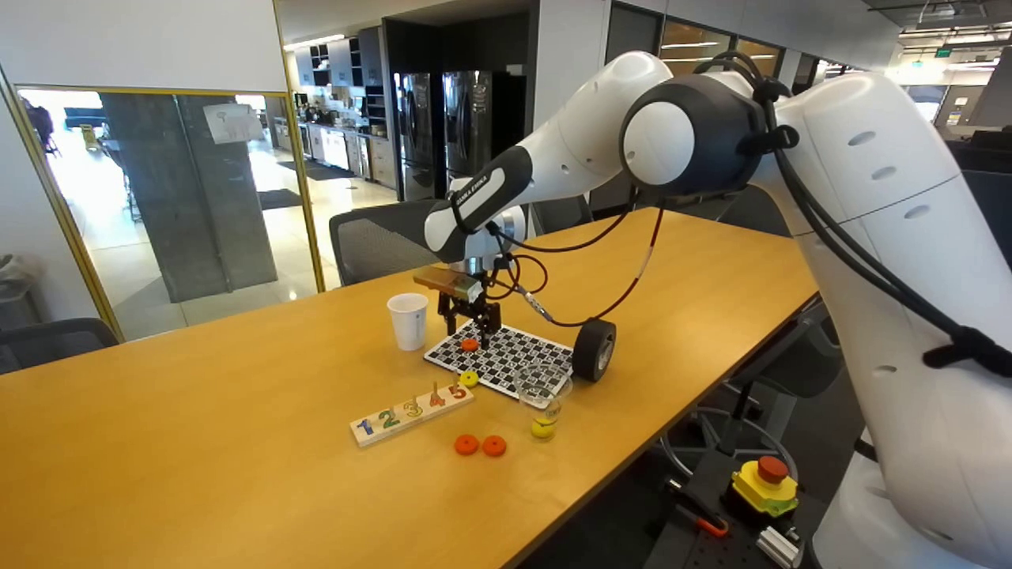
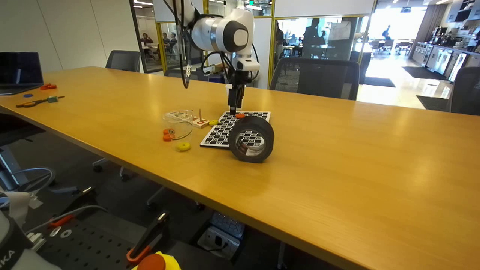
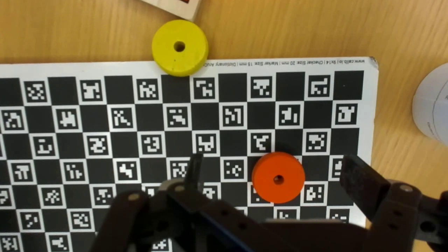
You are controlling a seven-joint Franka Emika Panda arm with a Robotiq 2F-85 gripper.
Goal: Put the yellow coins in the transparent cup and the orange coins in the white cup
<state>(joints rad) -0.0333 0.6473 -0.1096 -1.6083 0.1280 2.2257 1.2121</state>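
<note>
Over the checked board (image 3: 150, 143), the pincer (image 3: 273, 166) has its two fingers (image 3: 364, 185) spread wide apart, and it holds nothing yet. An orange coin (image 3: 278, 177) lies flat on the board, and in the wrist view it sits in the gap between the fingers, touching neither one. The fingertips hang low, near the board, so I think the step now is to pick this coin up for the white cup (image 1: 409, 322).

A bit farther out, a yellow coin (image 3: 180, 48) lies across the edge of the board, part on it and part off, right by the corner of a wooden number block (image 1: 411, 415). Past the end of the board, the white cup stands upright on the table (image 1: 237, 458). Its bottom is hidden, so I can't tell if any coin is in there.

Near the board's far end from that cup stand a black roll of tape (image 1: 589, 352) and the clear cup (image 1: 551, 409). In both exterior views, another yellow coin (image 1: 543, 428) shows at the bottom of the clear cup, so that one looks done.

Near the number block, a second orange coin (image 1: 466, 445) and a third orange coin (image 1: 494, 446) lie flat, side by side, on the table. As I see it, one yellow coin is put away, and one yellow coin and three orange coins are left to go.
</note>
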